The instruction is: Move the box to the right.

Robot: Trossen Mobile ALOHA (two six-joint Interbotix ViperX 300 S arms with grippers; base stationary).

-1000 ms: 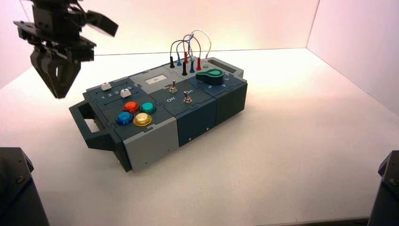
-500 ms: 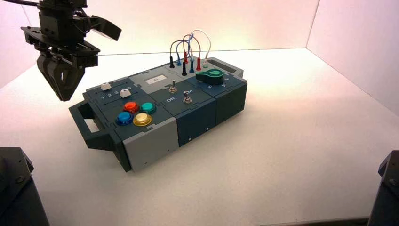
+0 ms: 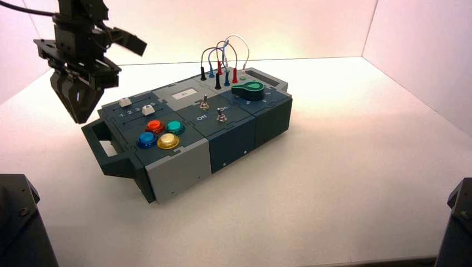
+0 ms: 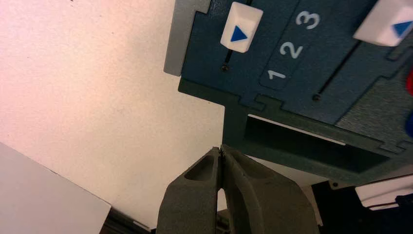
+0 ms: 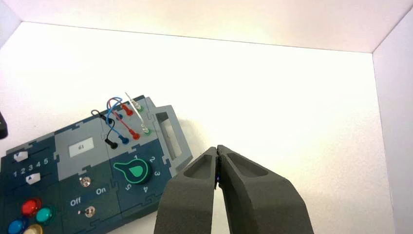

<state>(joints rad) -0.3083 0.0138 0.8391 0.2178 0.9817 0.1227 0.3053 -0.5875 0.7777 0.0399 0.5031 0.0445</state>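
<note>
The long dark blue-grey and grey modular box (image 3: 234, 125) stands on the pale table (image 3: 334, 194), left of centre. The black left gripper (image 3: 79, 121) is low and just beside its near-left end handle (image 3: 119, 165); its jaws are closed together on nothing. Contact with the handle appears absent, though the high view leaves this uncertain. The black right gripper (image 5: 217, 148) waits high and well away from the box, its jaws likewise closed and empty.

To push, keep the left jaws low outside the handle, seat them against its outer bar, then press steadily rightward. Keep the force near the box's centreline; an off-centre push may rotate it. The long axis runs diagonally, from near left to far right, with the wired end pointing far right.
</note>
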